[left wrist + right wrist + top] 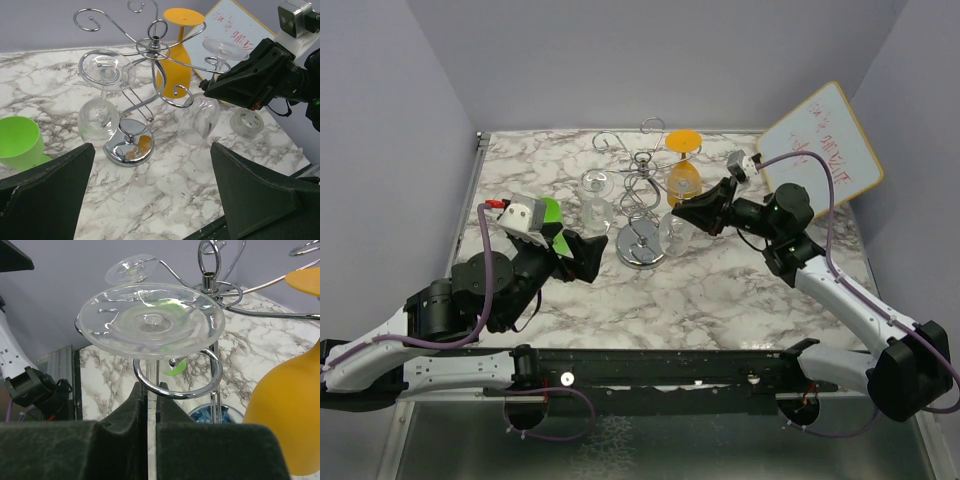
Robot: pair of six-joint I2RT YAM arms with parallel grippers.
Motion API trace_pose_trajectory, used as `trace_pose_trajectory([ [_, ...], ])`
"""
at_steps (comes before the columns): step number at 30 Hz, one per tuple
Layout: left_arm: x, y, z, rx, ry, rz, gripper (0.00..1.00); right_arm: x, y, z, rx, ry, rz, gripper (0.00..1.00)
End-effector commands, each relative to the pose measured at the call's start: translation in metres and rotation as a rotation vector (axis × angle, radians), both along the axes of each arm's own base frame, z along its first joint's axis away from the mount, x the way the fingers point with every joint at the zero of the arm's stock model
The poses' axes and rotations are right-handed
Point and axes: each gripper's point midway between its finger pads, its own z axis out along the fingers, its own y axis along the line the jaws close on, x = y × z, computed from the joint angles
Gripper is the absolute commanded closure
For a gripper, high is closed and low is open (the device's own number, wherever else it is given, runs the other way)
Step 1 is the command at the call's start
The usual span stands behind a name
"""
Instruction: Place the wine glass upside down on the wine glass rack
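Observation:
The chrome wine glass rack [643,243] stands mid-table, its mirrored disc base [129,145] under curled arms [155,45]. My right gripper [151,390] is shut on the stem of a clear wine glass [198,120] held upside down. Its stem runs through a chrome curl [200,390], and its foot [150,320] lies just above that curl. From above, the right gripper [695,215] sits right of the rack. My left gripper [582,255] is open and empty, high over the table left of the base, its fingers [250,190] spread wide.
Another clear glass [100,115] hangs upside down on the rack's left side, and an orange glass [175,70] at the back. A green cup [17,142] stands at the left. A tape roll [246,121] and a whiteboard [820,145] are at the right.

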Motion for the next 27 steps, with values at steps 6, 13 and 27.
trace_pose_trajectory([
  [6, 0.0, 0.002, -0.008, 0.025, 0.007, 0.009, 0.01, 0.005, -0.018, 0.014, 0.043, -0.081, -0.139, 0.99],
  [13, 0.002, -0.001, -0.011, 0.069, -0.001, 0.008, 0.01, 0.019, -0.024, 0.004, 0.024, -0.048, -0.22, 0.99],
  [27, 0.005, -0.002, -0.02, 0.118, -0.009, 0.017, 0.01, 0.021, -0.017, -0.028, -0.073, -0.014, -0.176, 0.77],
])
